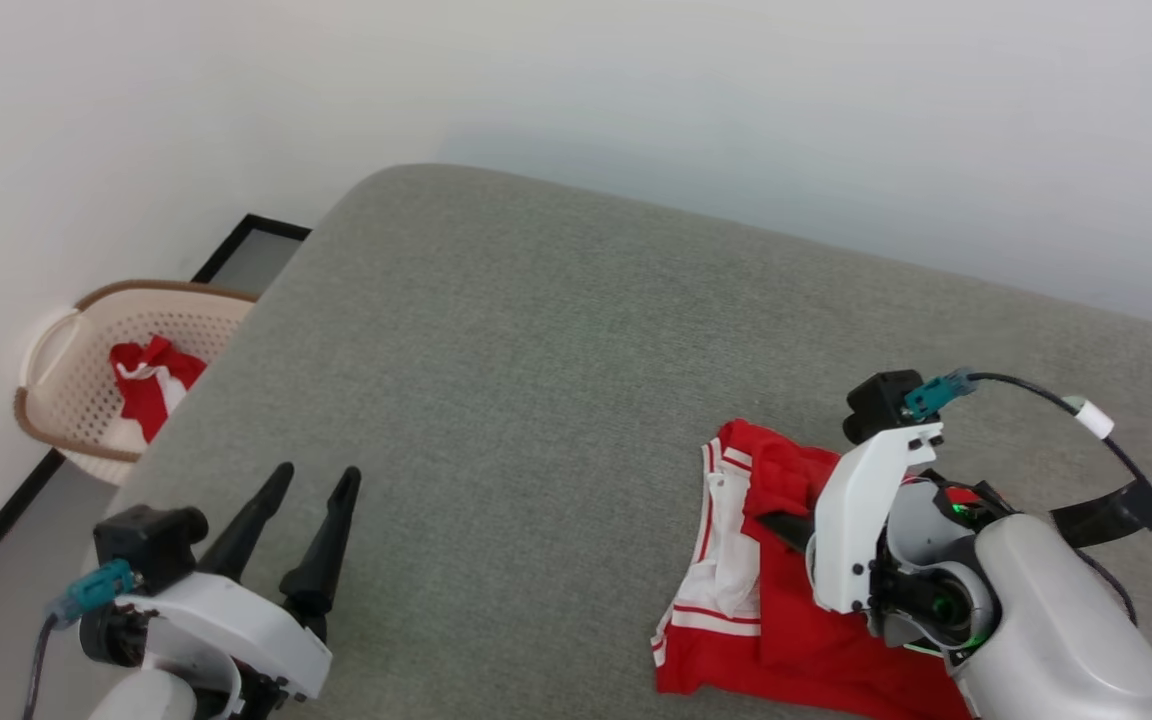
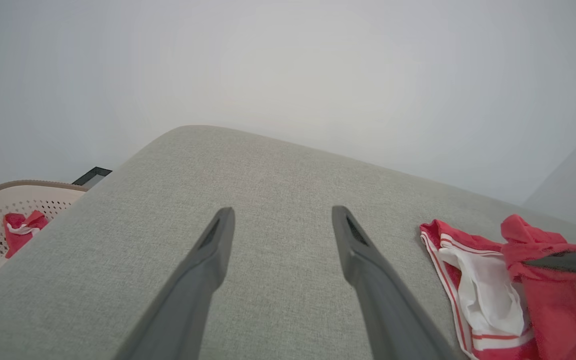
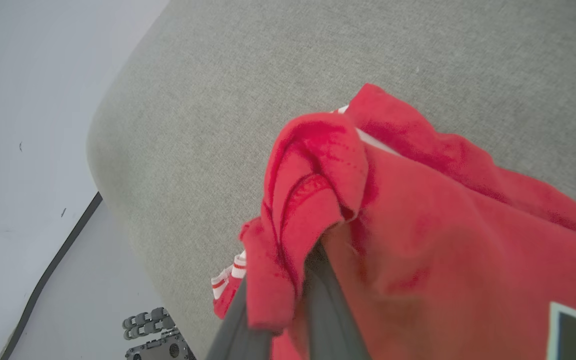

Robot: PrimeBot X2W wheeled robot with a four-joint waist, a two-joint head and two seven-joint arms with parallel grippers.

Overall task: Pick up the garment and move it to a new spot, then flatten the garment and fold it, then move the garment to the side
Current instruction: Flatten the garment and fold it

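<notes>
Head view has the red jersey-style T-shirt with white sleeves and red-white striped trim (image 1: 736, 600) lying rumpled at the near right of a broad grey-green upholstered cushion (image 1: 536, 380), part of it hidden under the robot's right forearm. Seen from the left wrist, the right gripper (image 2: 535, 261) has its 2 dark fingers together, clamped on a bunched fold of red cloth at the far side of the heap; that fold is raised off the cushion while the rest lies on it. At the near left the left gripper (image 1: 316, 478) hovers over the cushion's edge, jaws wide apart and holding nothing, well apart from the shirt. Beyond the cushion's left edge a beige perforated basket with a brown rim (image 1: 166, 287) holds a smaller red-and-white cloth (image 1: 151, 385). The shirt looks like a light, limp knit: it should lift easily on 1 pinch, sag and trail beneath the grip, and probably drag a little on the textured upholstery rather than slide. Nothing about it seems fragile. For carrying, the present bunch should serve; for flattening, the striped hem (image 1: 711, 622) and sleeve edges look like firmer, thicker places to take hold, 1 per gripper.
</notes>
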